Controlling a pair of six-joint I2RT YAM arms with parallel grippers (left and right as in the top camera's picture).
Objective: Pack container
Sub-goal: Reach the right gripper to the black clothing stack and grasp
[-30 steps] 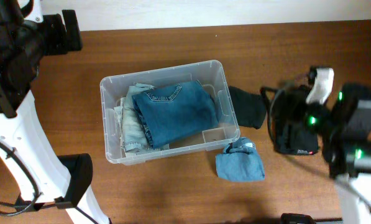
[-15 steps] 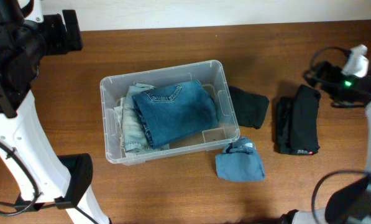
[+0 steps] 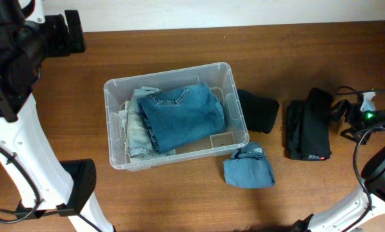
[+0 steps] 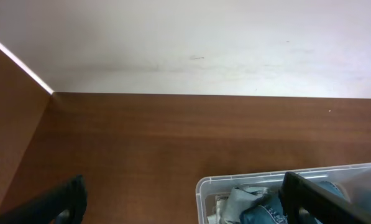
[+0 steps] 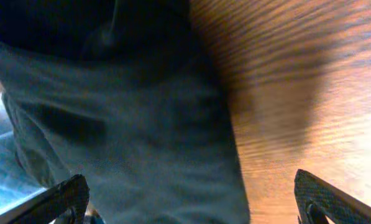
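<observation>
The clear plastic container [image 3: 166, 72] stands mid-table and holds dark blue jeans [image 3: 182, 116] on top of lighter denim [image 3: 137, 129]. Its far left corner shows in the left wrist view [image 4: 201, 186]. My left gripper [image 3: 66, 32] is open and empty, high at the far left, well away from the container; its fingers [image 4: 184, 182] frame the bare table. My right gripper [image 3: 342, 118] is open at the right edge of a folded black garment [image 3: 308, 125]. In the right wrist view its fingers [image 5: 188, 186] straddle that dark cloth [image 5: 129, 124] close up, holding nothing.
A second black garment [image 3: 258, 111] lies against the container's right wall. A small blue denim piece [image 3: 248, 169] lies in front of the container's right corner. A pale wall [image 4: 185, 43] borders the table's far edge.
My right arm has left its place over the folded black garment, swung to the far right, and come down at the garment's right edge. The clothes and the left arm have not moved.
</observation>
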